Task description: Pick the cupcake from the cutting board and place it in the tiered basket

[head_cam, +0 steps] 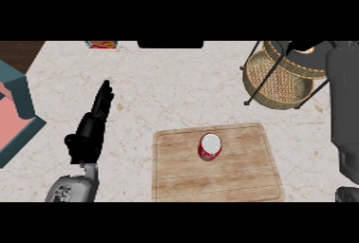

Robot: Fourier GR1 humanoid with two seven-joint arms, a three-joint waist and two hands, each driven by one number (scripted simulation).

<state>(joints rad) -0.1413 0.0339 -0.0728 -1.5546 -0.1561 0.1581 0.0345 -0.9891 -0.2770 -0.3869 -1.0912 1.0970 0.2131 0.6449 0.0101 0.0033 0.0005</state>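
Cupcake: it sits on the board, a bit left of the middle and toward the far side. It has a red cup and a white top. Nothing holds it.
Left hand: it is on the left, well apart from the board. The fingers are straight and point far away. It is open and holds nothing.
Right hand: a big grey arm runs down the right edge. The hand itself does not show, so I cannot tell if it is open or closed.
Basket: it stands far and to the right, well apart from the cupcake. It is woven, with thin black legs.
What could go wrong: the cupcake looks small and round, so it may tip or roll if a finger bumps its side. I think a squeeze on the soft top could squash it.
More trouble: the black legs stick out near the basket, so a hand that comes in low could knock them.
In the way: nothing lies between cupcake and basket.
Other things: a teal and pink thing at the left edge, and a small red and yellow thing at the far edge.
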